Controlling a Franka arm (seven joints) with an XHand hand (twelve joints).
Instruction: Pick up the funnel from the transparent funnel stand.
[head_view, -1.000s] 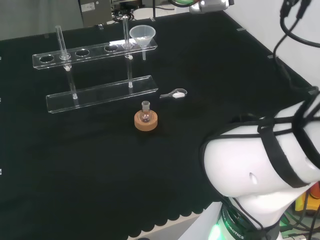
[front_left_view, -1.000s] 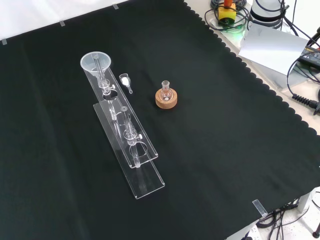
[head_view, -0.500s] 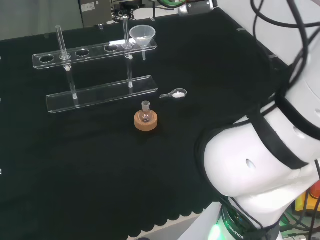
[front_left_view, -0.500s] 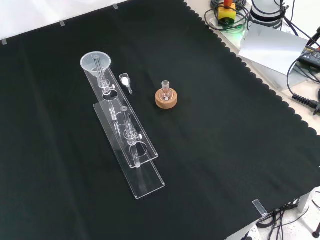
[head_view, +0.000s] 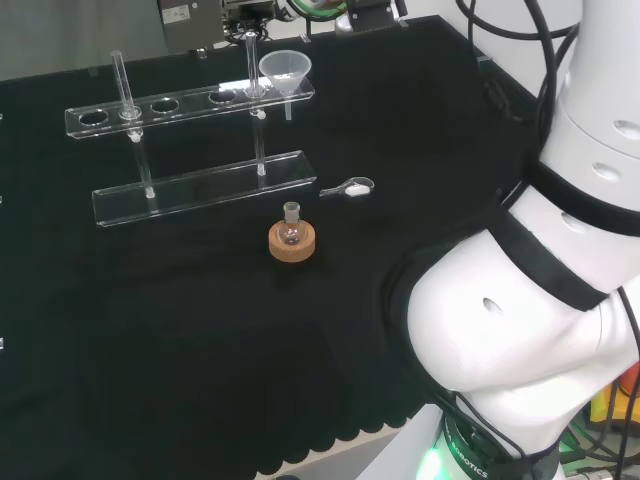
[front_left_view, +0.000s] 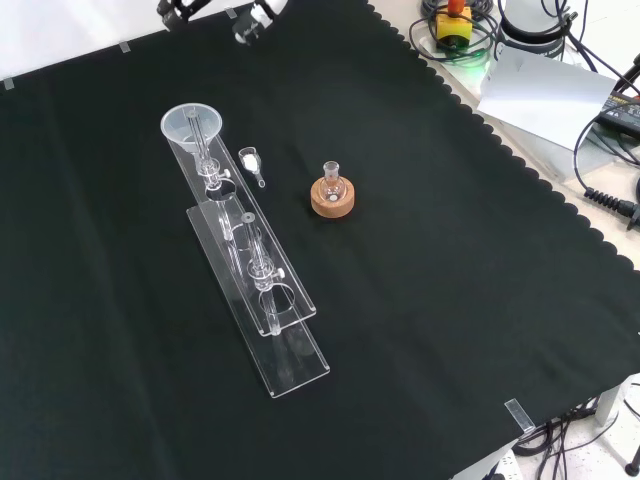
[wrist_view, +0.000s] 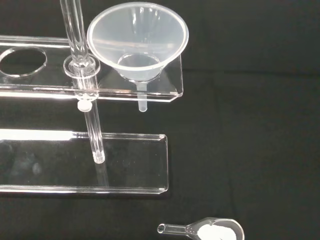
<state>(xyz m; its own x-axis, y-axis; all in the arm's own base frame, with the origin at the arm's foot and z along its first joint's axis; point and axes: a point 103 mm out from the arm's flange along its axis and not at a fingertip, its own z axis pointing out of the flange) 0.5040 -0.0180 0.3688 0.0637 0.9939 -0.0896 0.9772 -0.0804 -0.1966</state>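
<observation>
- The surface, draped in black cloth with a scalloped edge, carries all the ware.
- The white robot arm bulks at the right of the head view, banded with black cables.
- The transparent funnel stand, a long clear plastic base with two thin upright posts and an upper shelf pierced by round holes, runs on a slant in the front view; in the head view its shelf lies crosswise at the far side of the cloth.
- The clear plastic cone-shaped funnel sits upright in the end hole of the shelf, its stem hanging below the shelf and above the base; in the head view that is the right-hand end, in the front view the upper end.
- A round cork ring stand holds a small round glass flask, apart from the funnel stand, to its right in the front view.
- A small clear glass scoop holding white powder lies flat on the cloth just beside the funnel end of the stand, between the stand and the cork ring in the front view.
- Nothing stands over the funnel's mouth.
- At the top edge of the front view a dark and white part of the hand shows, well clear of the funnel; whether its fingers are straight or curled cannot be told.
- No writing on the ware can be made out.
</observation>
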